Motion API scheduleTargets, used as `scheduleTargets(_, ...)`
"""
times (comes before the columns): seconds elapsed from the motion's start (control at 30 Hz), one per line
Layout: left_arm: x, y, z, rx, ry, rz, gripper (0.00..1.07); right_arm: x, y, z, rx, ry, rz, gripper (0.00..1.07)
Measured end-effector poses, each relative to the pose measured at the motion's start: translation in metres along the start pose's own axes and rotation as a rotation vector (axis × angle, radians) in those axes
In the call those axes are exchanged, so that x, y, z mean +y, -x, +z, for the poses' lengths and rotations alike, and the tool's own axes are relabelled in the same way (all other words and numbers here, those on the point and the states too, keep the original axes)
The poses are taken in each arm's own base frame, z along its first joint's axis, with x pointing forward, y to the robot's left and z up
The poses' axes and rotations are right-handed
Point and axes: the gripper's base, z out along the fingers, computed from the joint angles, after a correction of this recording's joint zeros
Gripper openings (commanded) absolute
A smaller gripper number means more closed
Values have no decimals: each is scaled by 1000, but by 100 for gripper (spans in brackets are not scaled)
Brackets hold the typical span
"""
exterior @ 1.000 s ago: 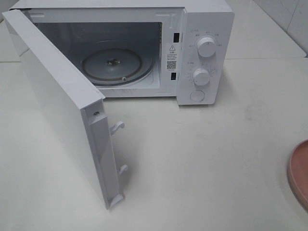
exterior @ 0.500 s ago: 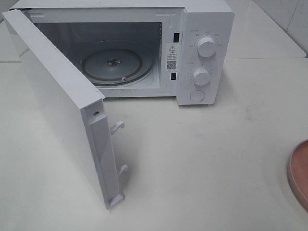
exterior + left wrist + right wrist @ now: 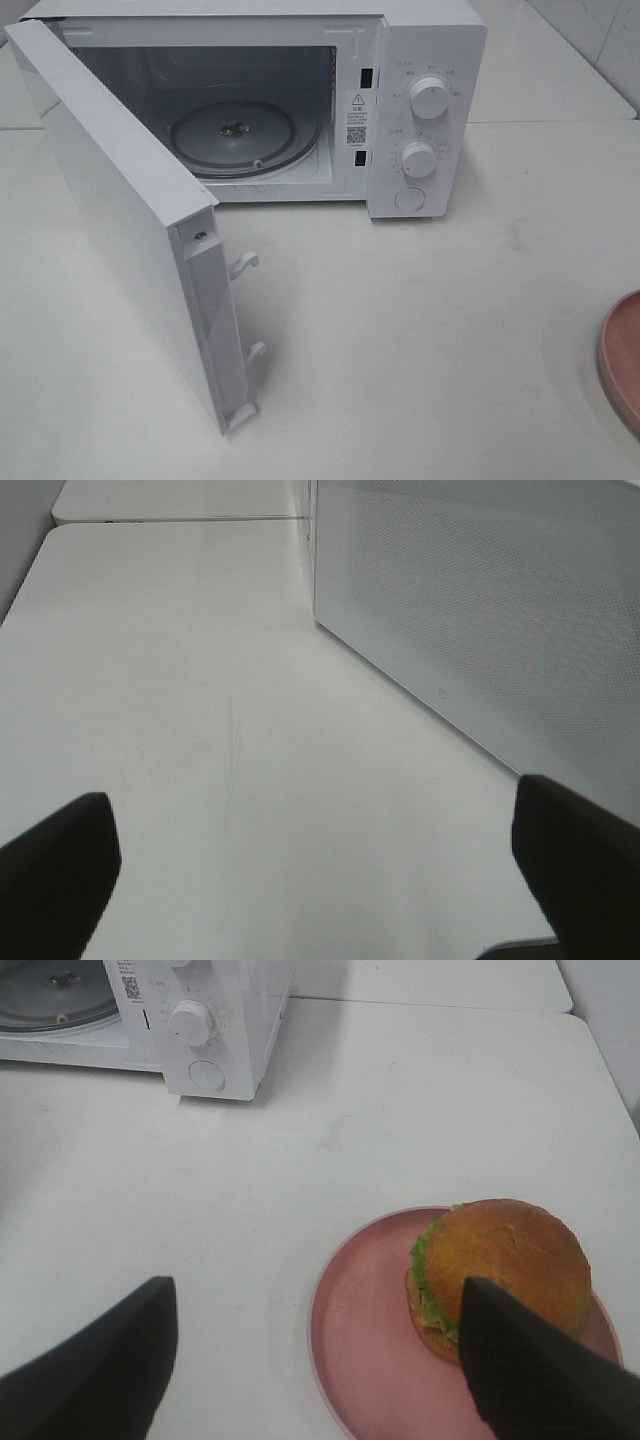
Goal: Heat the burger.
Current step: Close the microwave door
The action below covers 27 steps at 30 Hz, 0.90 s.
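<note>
The burger (image 3: 495,1275), with a golden-brown domed bun and green lettuce, sits on a pink round plate (image 3: 370,1335) in the right wrist view. In the high view only the plate's edge (image 3: 622,355) shows at the right border; the burger is out of that view. My right gripper (image 3: 315,1360) is open above the table, its dark fingers either side of the plate's near part, one finger (image 3: 530,1370) overlapping the burger's image. My left gripper (image 3: 320,870) is open and empty over bare table beside the microwave door (image 3: 480,630). Neither gripper shows in the high view.
A white microwave (image 3: 425,60) stands at the back with its door (image 3: 130,215) swung wide open toward the front left. Its glass turntable (image 3: 235,135) holds nothing. Two knobs (image 3: 428,98) and a button are on its right panel.
</note>
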Motion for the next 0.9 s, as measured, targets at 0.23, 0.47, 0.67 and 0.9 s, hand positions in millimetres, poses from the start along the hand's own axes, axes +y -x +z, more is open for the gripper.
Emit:
scheduleTargets(0.23, 0, 0, 0, 0, 0, 0, 100, 0, 0, 0, 0, 0, 0, 76)
scheduleTargets(0.47, 0, 0, 0, 0, 0, 0, 100, 0, 0, 0, 0, 0, 0, 76)
scheduleTargets(0.67, 0, 0, 0, 0, 0, 0, 100, 0, 0, 0, 0, 0, 0, 76)
scheduleTargets(0.9, 0, 0, 0, 0, 5, 3, 100, 0, 0, 0, 0, 0, 0, 76)
